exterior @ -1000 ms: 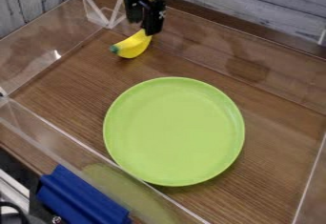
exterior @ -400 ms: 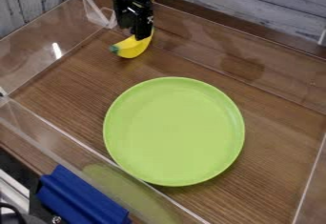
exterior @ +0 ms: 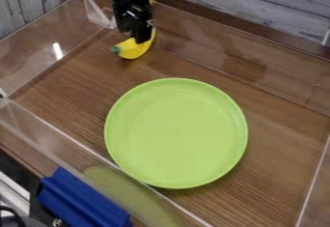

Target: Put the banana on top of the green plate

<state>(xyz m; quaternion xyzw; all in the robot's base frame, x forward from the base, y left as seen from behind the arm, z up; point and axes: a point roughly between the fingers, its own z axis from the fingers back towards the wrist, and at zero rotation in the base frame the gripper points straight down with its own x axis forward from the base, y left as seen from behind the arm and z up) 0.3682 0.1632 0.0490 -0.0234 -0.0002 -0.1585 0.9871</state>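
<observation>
- Centrally, the green plate [exterior: 176, 132]: a round, lime-colored dish with a shallow raised rim, lying flat on the table [exterior: 271, 91]; nothing rests on its surface.
- Enclosure: transparent walls [exterior: 96, 158] stand along the left and near sides of the brown wooden table; plate and banana both lie within them.
- Blue object [exterior: 83, 204]: outside the near transparent wall, at the lower left of the view; its full form is cut off by the frame.
- Banana [exterior: 133, 46]: yellow, curved, with a greenish tip directed toward the lower left; it lies on the table beyond the plate, well apart from the rim, toward the far left.
- Hand [exterior: 137, 28]: black, reaching down from the top of the view, spread open, with its lower end at the banana and partly overlapping it. Whether hand and banana touch cannot be told.
- Relative position: the banana is directly below the hand in the view; the plate lies nearer the viewer, apart from both.
</observation>
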